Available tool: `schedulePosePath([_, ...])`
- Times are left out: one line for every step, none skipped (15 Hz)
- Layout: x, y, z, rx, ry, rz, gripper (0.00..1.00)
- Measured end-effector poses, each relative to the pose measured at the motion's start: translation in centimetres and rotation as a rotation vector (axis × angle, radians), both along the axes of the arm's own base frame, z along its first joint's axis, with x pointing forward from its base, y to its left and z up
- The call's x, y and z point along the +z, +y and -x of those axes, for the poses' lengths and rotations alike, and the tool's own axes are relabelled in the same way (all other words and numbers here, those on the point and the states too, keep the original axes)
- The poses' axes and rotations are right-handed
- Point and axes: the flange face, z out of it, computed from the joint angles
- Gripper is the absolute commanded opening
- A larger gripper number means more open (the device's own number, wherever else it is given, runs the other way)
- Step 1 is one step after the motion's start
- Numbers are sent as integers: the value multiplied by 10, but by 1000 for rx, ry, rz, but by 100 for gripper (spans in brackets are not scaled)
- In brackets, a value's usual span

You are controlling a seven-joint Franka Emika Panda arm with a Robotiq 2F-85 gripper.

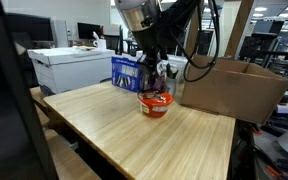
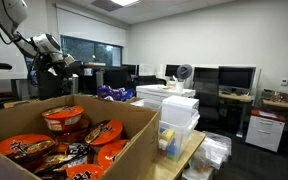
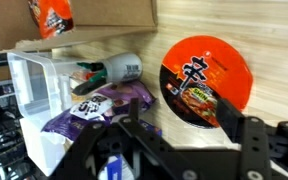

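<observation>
1. The gripper (image 3: 178, 122) stands fairly wide and holds nothing. Its fingertips hover just above the noodle bowl (image 3: 206, 78).
2. One bowl sits on the far part of the table (image 1: 104, 135).
3. One purple snack bag (image 3: 106, 100) lies beside one white bin (image 3: 26, 85), far centre.
4. One cardboard box (image 2: 134, 125) just right holds at least four noodle packs (image 2: 64, 118).
5. Bare wood lies open near and left.

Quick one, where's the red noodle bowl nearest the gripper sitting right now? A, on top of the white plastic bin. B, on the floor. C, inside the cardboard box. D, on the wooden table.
D: in an exterior view the noodle bowl rests on the wooden table just under the gripper, outside the cardboard box.
</observation>
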Motion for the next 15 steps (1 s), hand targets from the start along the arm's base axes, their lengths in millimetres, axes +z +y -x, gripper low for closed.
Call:
schedulePosePath([-5, 6, -1, 30, 0, -24, 100])
schedulePosePath([-11, 11, -2, 59, 5, -43, 100])
schedulePosePath([-17, 15, -3, 83, 12, -58, 100])
schedulePosePath([-25, 19, -4, 103, 22, -68, 100])
schedulePosePath([-34, 21, -5, 119, 36, -71, 100])
schedulePosePath([-43, 22, -5, 127, 50, -68, 100])
schedulePosePath([-53, 23, -5, 130, 68, -61, 100])
schedulePosePath([-64, 22, -5, 131, 83, -52, 100])
schedulePosePath([-75, 22, -6, 130, 97, -43, 100])
schedulePosePath([-85, 22, -7, 129, 110, -36, 100])
schedulePosePath([-96, 21, -8, 127, 124, -27, 100])
schedulePosePath([-105, 21, -9, 125, 136, -20, 100])
schedulePosePath([-115, 21, -10, 123, 147, -12, 100])
schedulePosePath([-125, 21, -11, 121, 158, -5, 100])
schedulePosePath([-133, 22, -12, 119, 166, 1, 100])
